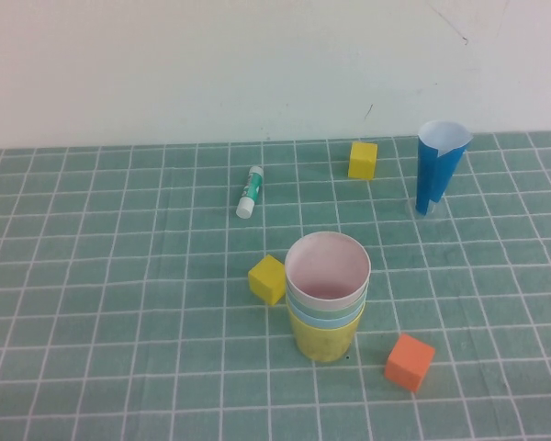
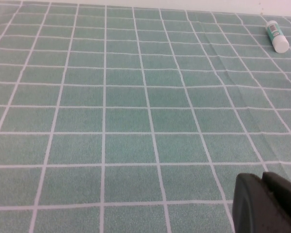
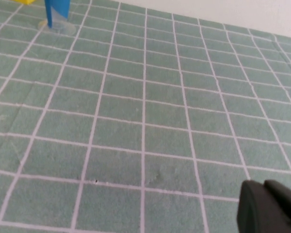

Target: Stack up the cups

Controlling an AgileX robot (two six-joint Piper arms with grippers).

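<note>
Cups point(image 1: 327, 299) nested upright mid-bench, pink uppermost. Glue stick point(image 1: 249, 192) label unreadable. Left tool point(image 2: 266, 204), right tool point(image 3: 269, 208): both closed, empty, above bare bench.

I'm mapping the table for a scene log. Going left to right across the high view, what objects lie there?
Glue stick → yellow cube → stacked cups → another yellow cube → orange cube → blue paper cone. Both grippers are out of that view.

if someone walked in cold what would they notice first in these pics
The eye lands on the stack of cups near the middle of the green checked table, pink nested on top, yellow at the bottom. Next comes the tall dark-blue paper cone standing at the far right, with an orange cube close to the stack's right. The left tool and right tool are both shut, hanging over bare cloth away from the stack.
</note>
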